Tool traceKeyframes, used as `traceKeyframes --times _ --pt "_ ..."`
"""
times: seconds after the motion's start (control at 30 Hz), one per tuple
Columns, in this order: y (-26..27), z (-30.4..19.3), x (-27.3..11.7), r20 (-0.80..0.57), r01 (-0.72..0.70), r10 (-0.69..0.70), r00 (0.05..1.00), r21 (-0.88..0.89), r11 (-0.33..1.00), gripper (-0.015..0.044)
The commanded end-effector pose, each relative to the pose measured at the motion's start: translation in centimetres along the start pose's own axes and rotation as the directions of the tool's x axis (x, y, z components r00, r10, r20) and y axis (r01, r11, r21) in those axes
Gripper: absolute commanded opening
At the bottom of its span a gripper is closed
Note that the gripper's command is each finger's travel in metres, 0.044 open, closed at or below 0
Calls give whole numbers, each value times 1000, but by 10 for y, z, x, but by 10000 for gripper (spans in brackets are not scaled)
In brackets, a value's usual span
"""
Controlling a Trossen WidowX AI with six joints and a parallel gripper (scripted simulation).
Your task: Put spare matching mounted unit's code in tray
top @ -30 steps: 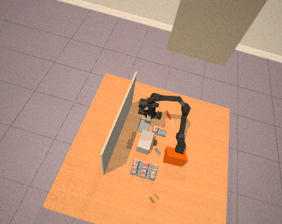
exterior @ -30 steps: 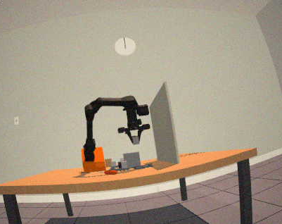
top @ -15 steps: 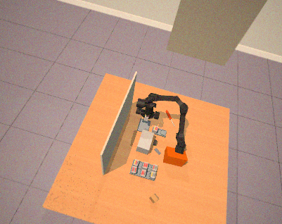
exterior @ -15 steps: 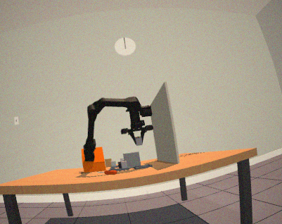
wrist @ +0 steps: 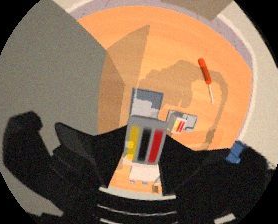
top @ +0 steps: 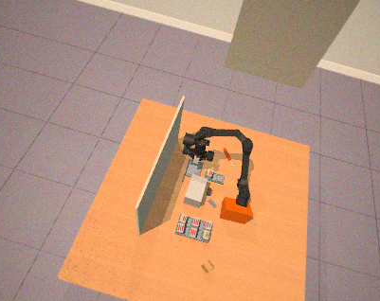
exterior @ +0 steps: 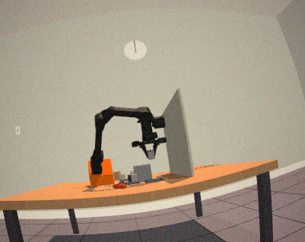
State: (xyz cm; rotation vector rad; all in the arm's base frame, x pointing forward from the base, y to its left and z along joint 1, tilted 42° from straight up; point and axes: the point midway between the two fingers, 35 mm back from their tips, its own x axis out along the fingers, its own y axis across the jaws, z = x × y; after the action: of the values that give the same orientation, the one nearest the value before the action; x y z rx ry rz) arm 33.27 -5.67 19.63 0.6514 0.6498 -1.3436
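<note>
The claw [top: 197, 158] [exterior: 150, 152] [wrist: 143, 129] is closed on a striped block [exterior: 150, 154] [wrist: 146, 140], its grey face showing yellow, black and red bars. From where I stand, it hangs well above the tabletop [top: 259, 256] [exterior: 227, 171] [wrist: 165, 45], the fingers pointing down. Taking the top of the overhead view as twelve o'clock, the shallow tray [top: 193, 170] [wrist: 147, 95] lies near the claw, below the block's height.

The tall grey panel [top: 161, 166] [exterior: 177, 133] [wrist: 55, 75] stands upright at the tray's nine o'clock, walling off that side close to the claw. The pale box [top: 196, 189] [exterior: 142, 172] stands at six o'clock, with a small grey piece [top: 212, 203] at the box's four. A small holder [top: 218, 178] [wrist: 189, 120] sits at the tray's four o'clock, bearing a red-marked block [top: 209, 173] [wrist: 179, 125]. The red-handled screwdriver [top: 226, 153] [exterior: 119, 186] [wrist: 205, 71] lies towards two; the orange base block [top: 236, 213] [exterior: 102, 176] is between four and five. Farther out around six come the rack [top: 193, 229] and then a tan piece [top: 208, 266].

Counting up, I get six striped blocks in the rack, in two rows of three, one in the holder and one in the claw; one tray, one panel, one pale box, one screwdriver. The codes are too small for me to read.
</note>
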Motion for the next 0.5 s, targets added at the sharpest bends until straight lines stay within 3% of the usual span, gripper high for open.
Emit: traceKeyframes --times 0.0,0.47 --pt "1 -1 5 0 0 0 1000 -3 1000 0" --pt "2 -1 17 -1 0 0 1000 -3 1000 0"
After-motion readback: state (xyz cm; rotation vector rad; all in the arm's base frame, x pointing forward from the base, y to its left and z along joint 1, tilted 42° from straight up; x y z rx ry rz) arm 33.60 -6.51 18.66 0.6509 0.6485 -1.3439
